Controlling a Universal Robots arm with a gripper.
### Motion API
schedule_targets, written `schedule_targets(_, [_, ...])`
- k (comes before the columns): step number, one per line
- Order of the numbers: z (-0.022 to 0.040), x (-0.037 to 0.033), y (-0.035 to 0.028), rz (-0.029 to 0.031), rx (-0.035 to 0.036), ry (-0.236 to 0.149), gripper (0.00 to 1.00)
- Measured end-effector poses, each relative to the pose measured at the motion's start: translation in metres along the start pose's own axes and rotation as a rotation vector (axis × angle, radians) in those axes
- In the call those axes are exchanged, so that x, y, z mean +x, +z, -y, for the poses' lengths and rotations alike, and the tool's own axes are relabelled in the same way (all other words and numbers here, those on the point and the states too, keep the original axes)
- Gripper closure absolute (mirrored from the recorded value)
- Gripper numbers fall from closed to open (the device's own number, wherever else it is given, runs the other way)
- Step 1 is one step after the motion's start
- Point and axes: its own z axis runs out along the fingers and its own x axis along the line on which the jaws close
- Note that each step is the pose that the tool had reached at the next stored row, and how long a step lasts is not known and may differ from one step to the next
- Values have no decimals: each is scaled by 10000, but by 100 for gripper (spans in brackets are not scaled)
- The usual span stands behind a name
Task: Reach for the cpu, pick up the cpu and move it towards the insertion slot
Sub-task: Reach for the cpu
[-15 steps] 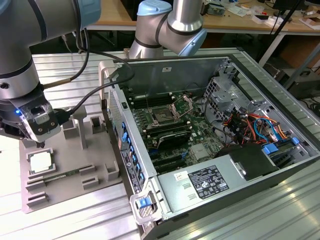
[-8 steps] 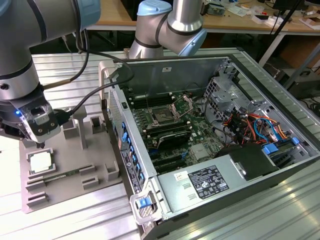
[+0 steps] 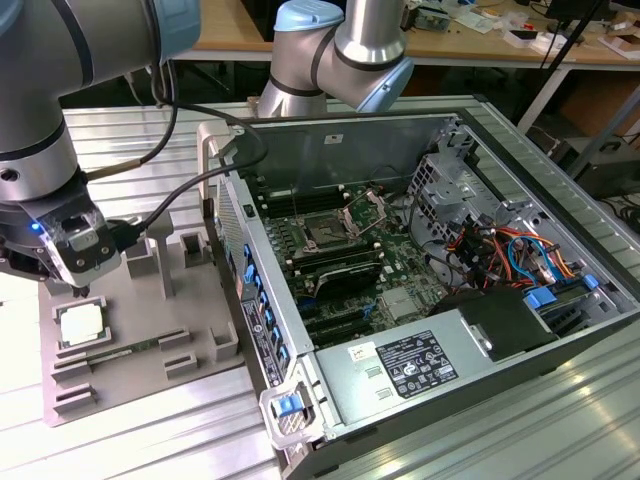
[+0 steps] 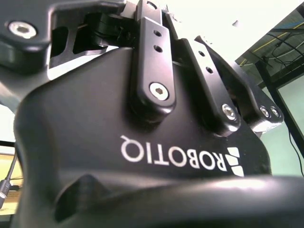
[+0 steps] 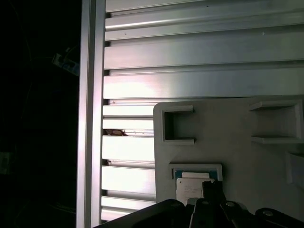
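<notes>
One gripper [image 3: 83, 288], on the end of the arm [image 3: 40, 130], low over the tray [image 3: 118, 300], at the tray's end toward the exterior view's left. Directly beneath, flat in a square pocket of the tray: the cpu [image 3: 82, 326], pale top up, not lifted. Gripper tip right at the chip's edge in the exterior view; apart, not touching. Same cpu [image 5: 190, 186] in the first wrist view, seated in its teal-edged pocket near an edge of the tray [image 5: 228, 142], dark tip of the gripper [image 5: 212, 192] overlapping one side. Jaws closed. Just beside the cpu, also on the tray, a thin green memory stick [image 3: 120, 352] flat in a long groove. Farther along the tray, raised grey blocks and upright posts [image 3: 160, 250]. Under the tray, a ribbed aluminium worktop [image 3: 150, 440]. Just beside the tray, toward the exterior view's right, an open computer case [image 3: 330, 140] on its side. Inside, well apart from the tray, the insertion slot [image 3: 330, 232]: dark square socket on a green board [image 3: 400, 270], shiny metal frame tilted up at its edge. Between slot and tray, the case's side wall with blue tabs [image 3: 252, 292]. Black cables [image 3: 200, 182] from the arm, looping above the tray. In the second wrist view, black housing [image 4: 118, 142] of the gripper close up, with linkage bars and bolts.
</notes>
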Motion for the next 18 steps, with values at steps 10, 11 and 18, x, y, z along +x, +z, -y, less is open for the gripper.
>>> schedule_targets(10, [1, 6, 22, 0, 0, 0, 89])
schedule_targets(11, [1, 7, 25, -1, 0, 0, 89])
schedule_targets(18, [2, 11, 42, 0, 0, -1, 89])
